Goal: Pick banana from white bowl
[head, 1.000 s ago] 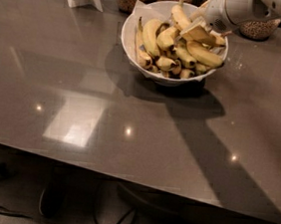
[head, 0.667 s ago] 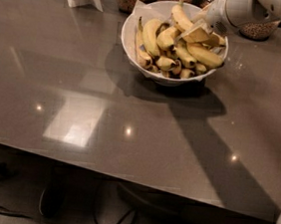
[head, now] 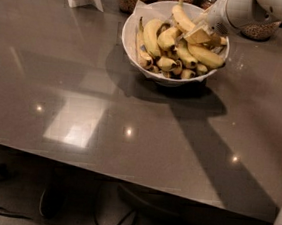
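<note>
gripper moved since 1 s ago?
No, no visible shift: the gripper sits over the right side of the white bowl, same spot against its rim as before.

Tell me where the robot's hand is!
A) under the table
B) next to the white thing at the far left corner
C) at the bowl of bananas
C: the gripper is down at the pile of bananas, on the right side of the white bowl.

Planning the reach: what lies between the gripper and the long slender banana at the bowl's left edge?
Camera view: the gripper is at the right side of the white bowl; plumper bananas lie piled between it and the banana.
</note>
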`<state>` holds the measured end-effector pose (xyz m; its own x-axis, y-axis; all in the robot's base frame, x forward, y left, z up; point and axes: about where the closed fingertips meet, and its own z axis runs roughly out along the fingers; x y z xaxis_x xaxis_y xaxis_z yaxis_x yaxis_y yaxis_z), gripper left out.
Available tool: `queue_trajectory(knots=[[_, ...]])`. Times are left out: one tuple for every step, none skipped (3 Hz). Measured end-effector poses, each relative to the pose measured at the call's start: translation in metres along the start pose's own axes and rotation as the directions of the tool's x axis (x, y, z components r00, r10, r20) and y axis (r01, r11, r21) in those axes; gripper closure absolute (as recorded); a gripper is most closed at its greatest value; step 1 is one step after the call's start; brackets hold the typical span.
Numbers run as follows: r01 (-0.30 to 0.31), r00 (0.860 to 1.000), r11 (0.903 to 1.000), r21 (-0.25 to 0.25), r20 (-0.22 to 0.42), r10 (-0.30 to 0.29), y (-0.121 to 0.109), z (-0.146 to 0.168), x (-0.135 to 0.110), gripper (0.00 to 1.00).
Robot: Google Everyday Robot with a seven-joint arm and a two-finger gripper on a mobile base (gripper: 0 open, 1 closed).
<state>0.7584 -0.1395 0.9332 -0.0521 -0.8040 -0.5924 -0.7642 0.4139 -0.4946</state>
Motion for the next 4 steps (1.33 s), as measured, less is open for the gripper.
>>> queue_trajectory(knots=[[0.007, 1.000, 0.9999, 0.007, 0.000, -0.007, 0.000, -0.005, -0.005, 0.93], [0.022, 1.000, 0.9997, 0.011, 0.010, -0.022, 0.001, -0.015, -0.013, 1.00], [0.045, 0.999, 0.9989, 0.013, 0.024, -0.045, 0.003, -0.029, -0.024, 1.00], [0.081, 0.996, 0.9967, 0.005, 0.046, -0.081, 0.010, -0.052, -0.031, 1.00]])
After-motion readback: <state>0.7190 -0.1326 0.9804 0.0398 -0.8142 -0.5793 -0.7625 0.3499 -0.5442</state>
